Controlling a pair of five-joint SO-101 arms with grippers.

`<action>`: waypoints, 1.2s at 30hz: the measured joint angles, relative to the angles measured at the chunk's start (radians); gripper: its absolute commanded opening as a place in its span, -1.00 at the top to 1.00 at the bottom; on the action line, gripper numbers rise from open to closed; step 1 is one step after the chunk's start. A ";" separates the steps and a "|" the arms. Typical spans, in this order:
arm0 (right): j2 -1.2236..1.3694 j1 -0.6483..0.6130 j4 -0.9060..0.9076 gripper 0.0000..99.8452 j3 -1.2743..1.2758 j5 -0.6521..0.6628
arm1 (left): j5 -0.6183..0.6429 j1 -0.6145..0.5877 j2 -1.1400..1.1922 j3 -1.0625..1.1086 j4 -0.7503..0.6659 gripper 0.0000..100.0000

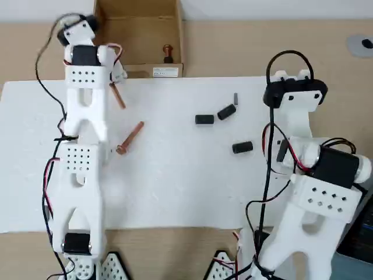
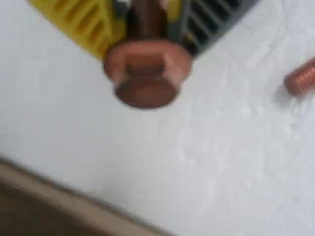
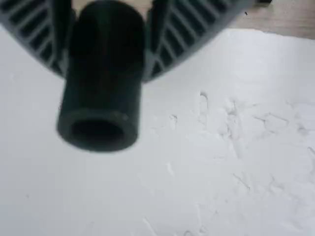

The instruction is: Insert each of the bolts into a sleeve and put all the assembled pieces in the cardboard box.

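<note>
Starting at the left pincer [image 2: 147, 19]: clamped on a copper bolt [image 2: 146, 73], with a yellow finger [image 2: 78, 24] on one side of the shank and a dark ribbed finger [image 2: 211, 17] on the other. Hex head pointing straight at the wrist camera. From the high view, sitting at about 11 o'clock of the white sheet [image 1: 175, 186], right by the front wall of the cardboard box [image 1: 140, 69], with the held bolt slanting down over the sheet. Can't tell whether it's touching the sheet or not.

Moving outward, toward 5 o'clock from there: a second bolt [image 1: 130, 138] lying flat on the sheet, near but apart.

Over to the right pincer [image 3: 106, 19]: closed around a black sleeve [image 3: 101, 88], open bore facing the wrist camera. Parked at roughly 3 o'clock of the sheet, near its edge.

Out toward 10 o'clock from that one: three loose sleeves [image 1: 204, 119] scattered on the sheet, all apart from each other, plus a thin grey stick [image 1: 236, 99] just beyond them. No idea what that is.

Farthest out: the box on the bare wooden tabletop [image 1: 233, 52] at the sheet's far edge, with one copper piece [image 1: 168, 53] inside by its 3 o'clock wall. Can't tell if it's sleeved.
</note>
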 measured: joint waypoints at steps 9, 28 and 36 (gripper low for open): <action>-0.012 0.000 0.003 0.98 0.000 0.000 | -0.037 0.074 -0.351 0.203 0.002 1.00; -0.293 0.000 0.002 0.98 0.095 0.018 | -0.064 0.238 -1.249 1.042 0.002 1.00; -0.356 0.000 -0.144 0.98 0.232 -0.018 | -0.110 0.236 -1.574 1.372 -0.028 1.00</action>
